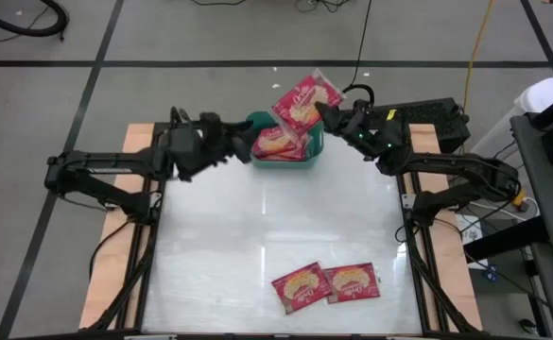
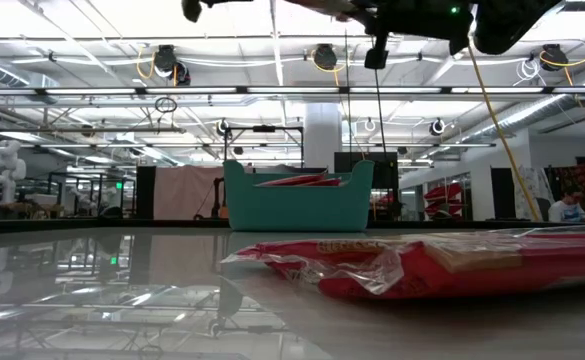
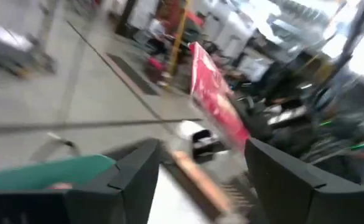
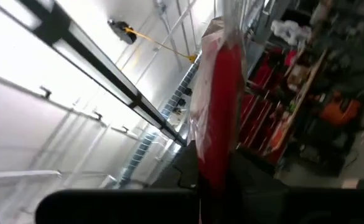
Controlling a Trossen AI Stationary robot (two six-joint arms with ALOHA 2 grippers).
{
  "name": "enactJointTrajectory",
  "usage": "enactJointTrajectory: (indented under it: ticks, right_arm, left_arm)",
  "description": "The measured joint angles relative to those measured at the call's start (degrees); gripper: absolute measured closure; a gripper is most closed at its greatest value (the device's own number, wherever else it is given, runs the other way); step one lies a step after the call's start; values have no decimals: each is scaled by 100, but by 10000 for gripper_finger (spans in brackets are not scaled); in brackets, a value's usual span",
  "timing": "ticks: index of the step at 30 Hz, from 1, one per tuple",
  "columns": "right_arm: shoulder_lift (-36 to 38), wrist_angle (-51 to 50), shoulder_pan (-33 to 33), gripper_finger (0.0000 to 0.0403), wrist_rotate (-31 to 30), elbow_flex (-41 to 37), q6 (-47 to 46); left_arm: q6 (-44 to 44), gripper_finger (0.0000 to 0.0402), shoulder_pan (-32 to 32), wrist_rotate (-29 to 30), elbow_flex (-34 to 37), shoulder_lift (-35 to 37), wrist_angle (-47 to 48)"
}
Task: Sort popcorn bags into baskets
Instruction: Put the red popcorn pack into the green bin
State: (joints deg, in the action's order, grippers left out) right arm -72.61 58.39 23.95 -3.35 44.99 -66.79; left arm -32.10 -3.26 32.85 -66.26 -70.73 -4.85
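Right claw [image 1: 319, 110] clamped on one popcorn bag [image 1: 304, 98], held up well above the teal basket [image 1: 311, 156], at its far-right corner. Left claw [image 1: 246, 151] open, empty, high above basket's left rim. At least two bags [image 1: 278, 144] already lie inside the basket. Two more bags [image 1: 325, 284] lie touching each other on the desk [image 1: 219, 246], well apart from the basket, toward the near edge. Judged partway done: held bag to drop, then those two.

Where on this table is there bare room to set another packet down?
Free: the wide middle between the teal basket and the two popcorn bags near the front edge, plus the front left. Crowded: around the basket, where both grippers meet.
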Motion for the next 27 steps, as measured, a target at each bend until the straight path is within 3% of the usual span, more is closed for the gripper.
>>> enactJointTrajectory:
  ticks: [4,7,13,17,21,24,27]
  right_arm:
    - [110,-1,-99,393,-214,0,813]
    - [235,9,-222,393,-566,0,1272]
    - [502,18,-412,393,-740,0,2047]
    - [557,9,-505,393,-741,0,2483]
    - [555,-60,-534,393,-738,0,2593]
    - [555,-180,-533,394,-740,0,2596]
    - [554,-219,-531,394,-737,0,2715]
  left_arm:
    - [-803,187,-487,-1340,-2,26,-306]
    - [-1191,191,-675,-1874,-2,-39,-659]
    - [-1327,154,-840,-2228,-6,-396,-1087]
    - [-1494,119,-941,-2875,-6,-823,-1982]
    - [-1642,97,-932,-3031,-4,-1231,-2799]
    - [-1632,100,-939,-2994,-4,-1411,-3086]
    - [-1362,131,-937,-2934,-4,-1554,-3249]
